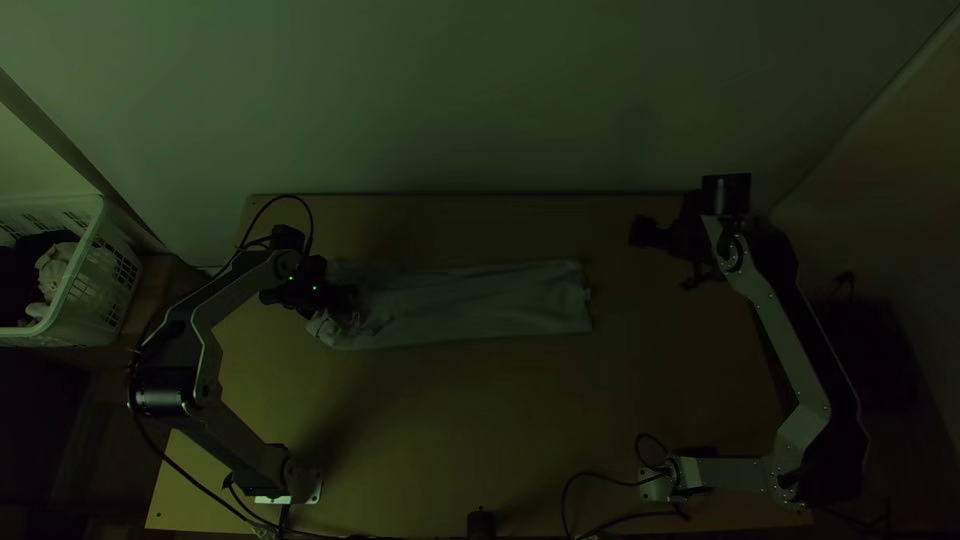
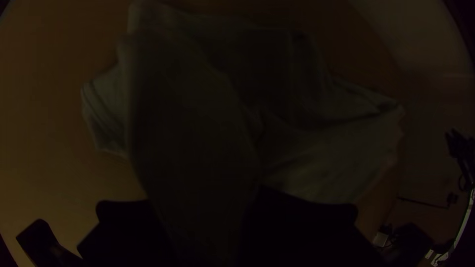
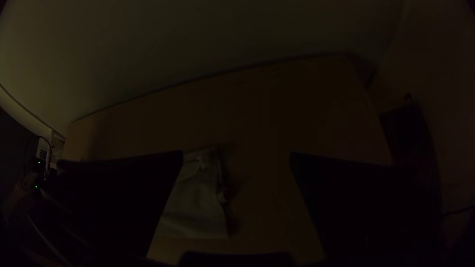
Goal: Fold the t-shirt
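Left gripper (image 1: 347,301) closed on t-shirt (image 1: 480,302)

My arms (image 1: 205,335) have silver-grey links (image 1: 790,335) and black joints (image 1: 160,402); my left bears green lights (image 1: 291,278) and a looping black cable (image 1: 290,197).

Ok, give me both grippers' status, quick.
Left gripper: closed, holding a raised part of the t-shirt.
Right gripper: open, nothing between its fingers, off beyond the shirt's far-right end.

T-shirt (image 1: 480,302) partly hidden beneath left tool (image 1: 345,297)
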